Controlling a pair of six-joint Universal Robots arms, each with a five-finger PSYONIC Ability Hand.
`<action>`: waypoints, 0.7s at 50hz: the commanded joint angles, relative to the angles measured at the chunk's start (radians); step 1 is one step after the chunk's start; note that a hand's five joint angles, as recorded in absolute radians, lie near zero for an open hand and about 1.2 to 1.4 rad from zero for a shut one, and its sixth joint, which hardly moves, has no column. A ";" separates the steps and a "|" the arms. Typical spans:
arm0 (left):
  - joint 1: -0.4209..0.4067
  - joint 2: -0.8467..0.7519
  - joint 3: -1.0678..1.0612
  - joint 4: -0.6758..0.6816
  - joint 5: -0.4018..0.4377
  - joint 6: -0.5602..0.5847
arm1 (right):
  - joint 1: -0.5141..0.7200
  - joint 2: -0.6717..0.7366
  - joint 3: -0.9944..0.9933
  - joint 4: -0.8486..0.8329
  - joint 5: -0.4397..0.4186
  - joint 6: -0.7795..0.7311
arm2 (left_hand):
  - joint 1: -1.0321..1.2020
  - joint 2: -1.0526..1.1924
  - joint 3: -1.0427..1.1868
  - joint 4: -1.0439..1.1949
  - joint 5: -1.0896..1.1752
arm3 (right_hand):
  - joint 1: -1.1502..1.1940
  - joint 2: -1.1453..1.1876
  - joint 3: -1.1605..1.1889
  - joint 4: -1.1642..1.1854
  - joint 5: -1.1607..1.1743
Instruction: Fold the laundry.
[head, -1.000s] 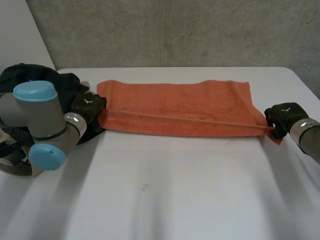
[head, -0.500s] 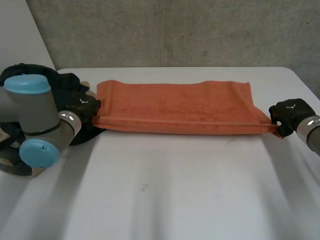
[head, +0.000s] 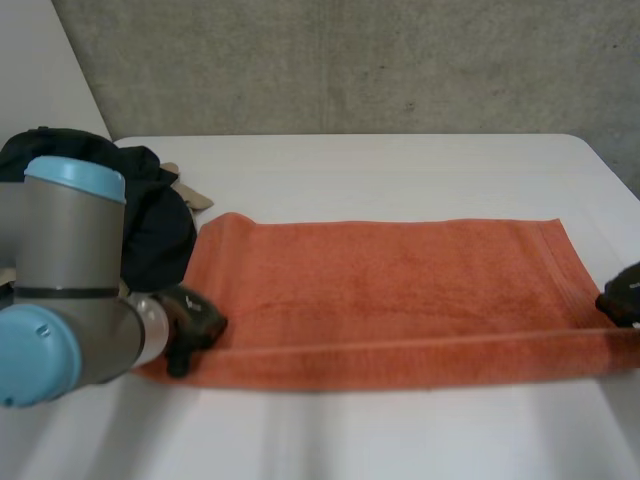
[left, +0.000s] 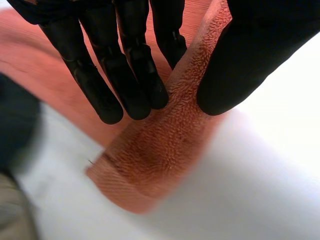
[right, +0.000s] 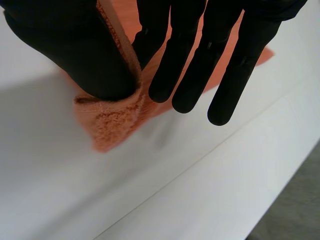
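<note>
Far-left corner of the surface (head: 400, 165): a heap of dark clothing (head: 150, 225), lying just beside the far-left corner of the orange towel (head: 390, 290).

Left arm (head: 65, 290) is bent low over the near-left part of the surface. The left robot hand (head: 195, 328) sits at the towel's near-left corner. Left wrist view: a raised fold of towel runs up between the straight fingers (left: 135, 75) and the thumb (left: 240, 65), pinched from both sides. The doubled corner juts out past the fingertips onto bare surface.

The towel is spread flat, its long side running left to right across the surface. A doubled-over strip runs along its near edge from one robot hand to the other.

The right robot hand (head: 625, 297) is at the surface's right edge, on the towel's near-right corner. Right wrist view: the thumb (right: 75, 50) clamps the hemmed edge against the straight fingers (right: 175, 65), and a small bunched corner sticks out beyond the thumb tip.

The head view gives most of the towel and where the left robot hand sits on it. The wrist views show the pinch itself.
</note>
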 joint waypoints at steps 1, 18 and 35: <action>0.023 -0.137 0.268 0.124 -0.017 -0.024 | 0.071 0.107 -0.142 -0.195 0.018 0.173 | 0.271 0.196 0.208 0.199 0.248 | 0.259 0.214 0.208 0.201 0.202; -0.009 -0.583 1.012 0.195 -0.089 -0.026 | 0.230 0.480 -0.520 -0.642 0.144 0.385 | 0.271 0.196 0.208 0.199 0.248 | 0.259 0.214 0.208 0.201 0.202; -0.035 -0.646 1.103 0.255 -0.161 -0.040 | 0.270 0.661 -0.684 -0.831 0.208 0.383 | -0.951 -1.026 -1.014 -1.022 -0.974 | -0.963 -1.008 -1.014 -1.020 -1.020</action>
